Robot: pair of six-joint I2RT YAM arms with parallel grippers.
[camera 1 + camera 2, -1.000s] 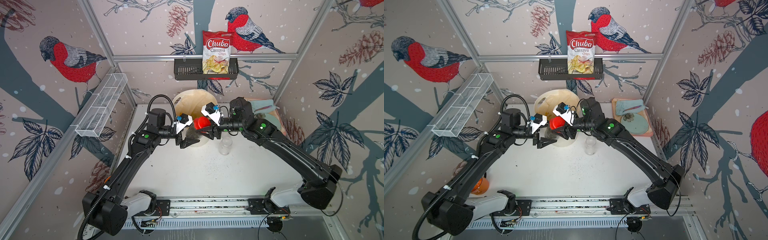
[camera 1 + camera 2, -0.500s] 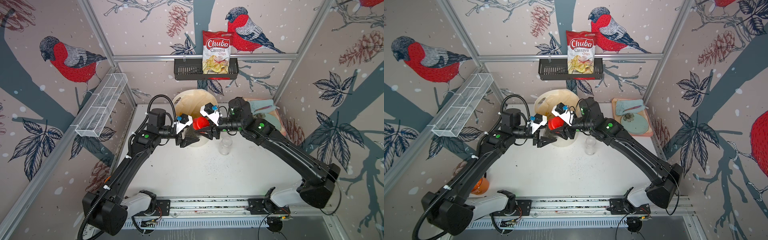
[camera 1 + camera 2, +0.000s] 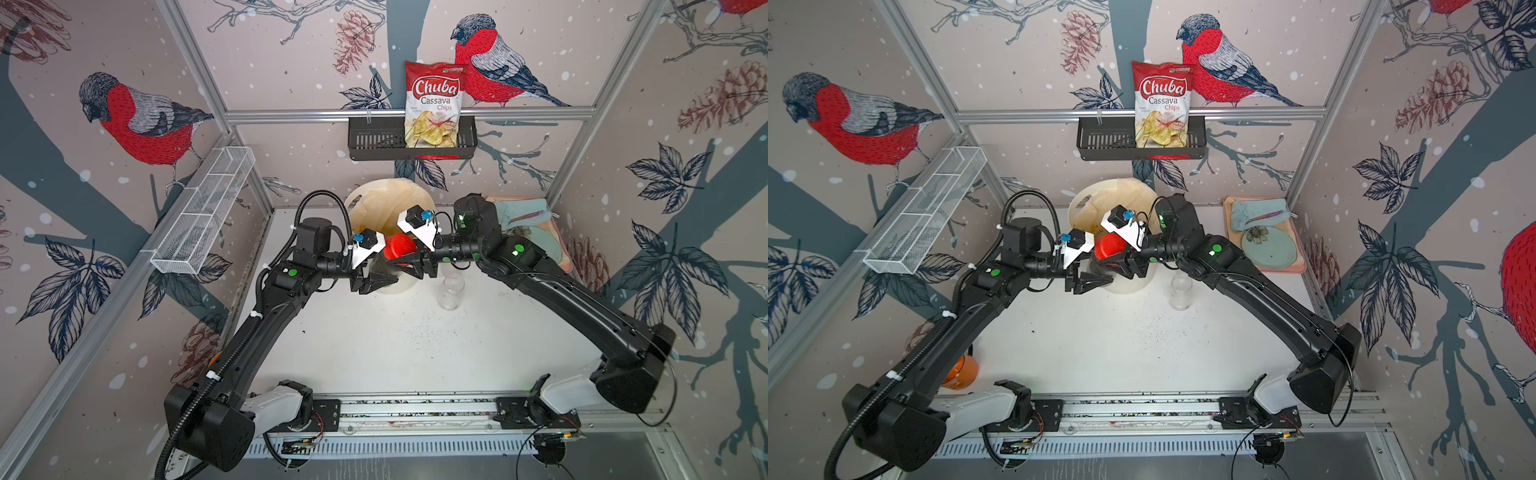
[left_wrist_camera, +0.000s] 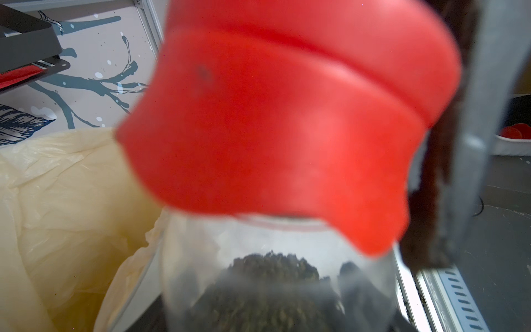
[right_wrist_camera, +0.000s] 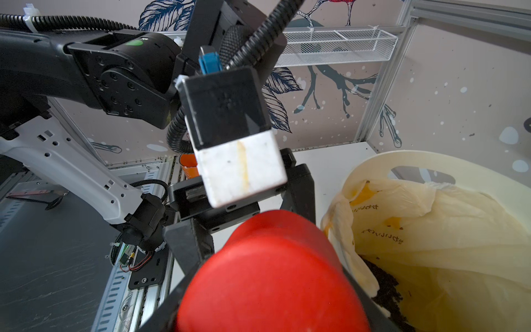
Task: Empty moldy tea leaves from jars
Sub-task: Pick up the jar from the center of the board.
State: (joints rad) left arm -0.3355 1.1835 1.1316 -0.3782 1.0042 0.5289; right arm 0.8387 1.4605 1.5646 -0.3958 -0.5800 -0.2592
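Right gripper (image 3: 405, 265) is clamped on the round red screw lid (image 3: 399, 246) of a small clear cylindrical jar (image 4: 275, 273). Jar is tilted, with dark greenish-black loose tea leaves (image 4: 270, 290) heaped inside. Left gripper (image 3: 384, 281) reaches in from 9 o'clock, fingers (image 5: 188, 247) either side of the held jar, close by the lid; pressing or just flanking, can't tell. Held jar hangs at the 6 o'clock rim of the tall white bin (image 3: 405, 287), which has a yellowish plastic bag liner (image 5: 459, 230); dark leaf crumbs (image 5: 385, 287) lie in the liner. Second clear jar (image 3: 451, 291), open-topped, stands upright on the white table (image 3: 395, 345) at about 4 o'clock from the bin, apart from both grippers. Fine dark specks are scattered over the table. Pale round plate (image 3: 1273, 249) and blue cloth (image 3: 1258, 212) sit at 3 o'clock of the bin. Red-and-white chips bag (image 3: 434, 106) stands in a black wall basket (image 3: 374, 139) at 12 o'clock.
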